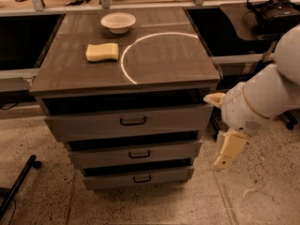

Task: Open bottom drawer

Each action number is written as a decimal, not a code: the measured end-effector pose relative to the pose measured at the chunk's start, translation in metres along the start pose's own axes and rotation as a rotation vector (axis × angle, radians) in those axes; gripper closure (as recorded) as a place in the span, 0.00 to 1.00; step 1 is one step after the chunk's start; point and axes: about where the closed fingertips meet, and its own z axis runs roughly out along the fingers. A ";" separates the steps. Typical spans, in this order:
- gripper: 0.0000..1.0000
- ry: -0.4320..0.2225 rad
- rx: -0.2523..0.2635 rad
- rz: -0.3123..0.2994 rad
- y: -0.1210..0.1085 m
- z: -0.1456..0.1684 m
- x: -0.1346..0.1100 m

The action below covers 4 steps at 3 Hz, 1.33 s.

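Observation:
The bottom drawer (112, 181) is the lowest and narrowest of three grey-brown drawer fronts on the cabinet. Its small black bar handle (142, 178) sits at centre. The front lies close to the cabinet body, with a dark gap above it. My gripper (219, 125) hangs on the white arm to the right of the cabinet, level with the top and middle drawers. It is open and empty. One cream finger (228, 150) points down and the other (213, 99) sits near the cabinet's top right corner. The gripper is apart from the bottom drawer, above and right of its handle.
The middle drawer (139, 154) and top drawer (132, 121) sit above. On the cabinet top (164, 60) lie a yellow sponge (102, 52) and a white bowl (118, 22). A black pole (18, 184) lies on the floor at left. A dark desk with a headset (274, 8) stands at the right.

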 end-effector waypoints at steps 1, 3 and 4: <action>0.00 -0.055 -0.035 -0.041 0.003 0.049 -0.005; 0.00 -0.160 -0.124 -0.091 0.034 0.165 -0.031; 0.00 -0.160 -0.124 -0.091 0.034 0.165 -0.031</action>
